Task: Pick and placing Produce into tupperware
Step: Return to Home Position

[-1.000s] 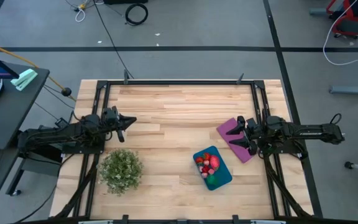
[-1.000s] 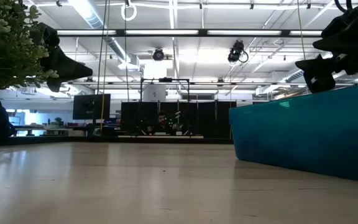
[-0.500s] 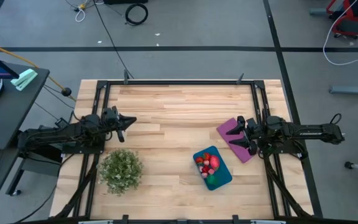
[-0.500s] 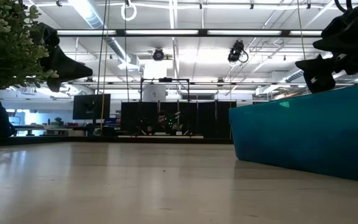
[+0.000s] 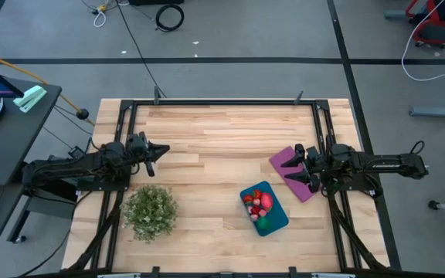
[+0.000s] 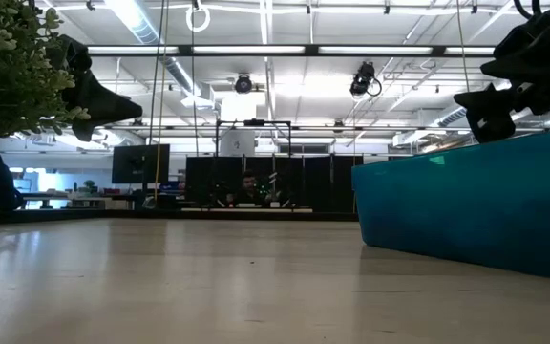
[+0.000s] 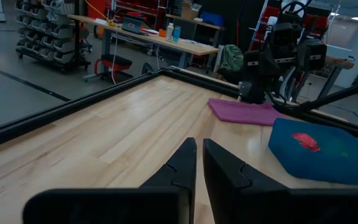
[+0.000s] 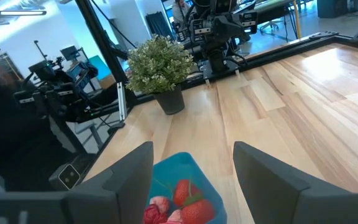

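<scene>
The teal-blue tupperware (image 5: 264,208) sits on the table near its right front, its wall filling the right of the low view (image 6: 466,205). The red, pinkish and green produce (image 5: 259,204) lies inside it, also seen in the right wrist view (image 8: 178,206). My right gripper (image 5: 307,168) hovers open over the purple rectangle, just beyond the tupperware. Its fingers frame the tupperware (image 8: 179,180) in the right wrist view. My left gripper (image 5: 156,152) is shut, above the table's left side, away from the tupperware (image 7: 328,149).
A bushy green plant (image 5: 151,210) stands near the left front of the table, in front of the left gripper. A flat purple rectangle (image 5: 293,171) lies under the right gripper. Black rails (image 5: 226,102) frame the table. Bare wood spans the middle.
</scene>
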Robot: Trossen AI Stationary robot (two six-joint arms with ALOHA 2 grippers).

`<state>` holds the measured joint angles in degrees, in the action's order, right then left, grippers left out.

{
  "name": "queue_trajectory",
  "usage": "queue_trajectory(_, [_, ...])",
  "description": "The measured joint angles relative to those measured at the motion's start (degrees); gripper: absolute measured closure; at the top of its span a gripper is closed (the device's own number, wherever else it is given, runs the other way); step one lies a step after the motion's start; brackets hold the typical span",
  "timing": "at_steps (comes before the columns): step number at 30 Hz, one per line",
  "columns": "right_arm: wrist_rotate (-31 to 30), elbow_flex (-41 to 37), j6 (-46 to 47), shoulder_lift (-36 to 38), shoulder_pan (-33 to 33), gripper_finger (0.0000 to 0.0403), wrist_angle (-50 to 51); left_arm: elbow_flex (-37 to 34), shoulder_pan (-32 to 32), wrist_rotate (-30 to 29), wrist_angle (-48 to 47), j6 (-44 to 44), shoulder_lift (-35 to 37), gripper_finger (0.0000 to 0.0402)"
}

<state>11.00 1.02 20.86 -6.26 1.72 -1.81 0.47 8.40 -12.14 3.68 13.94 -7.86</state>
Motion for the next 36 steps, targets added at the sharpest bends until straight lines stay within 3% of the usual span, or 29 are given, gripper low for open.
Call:
queue_trajectory(28, [0.01, 0.0, -0.01, 0.0, 0.0, 0.0172, 0.0, 0.0, 0.0, 0.0, 0.0, 0.02, 0.0, 0.0378])
queue_trajectory(36, [0.01, 0.0, 0.0, 0.0, 0.0, 0.0172, 0.01, 0.0, 0.0, 0.0, -0.01, 0.02, 0.0, 0.0365])
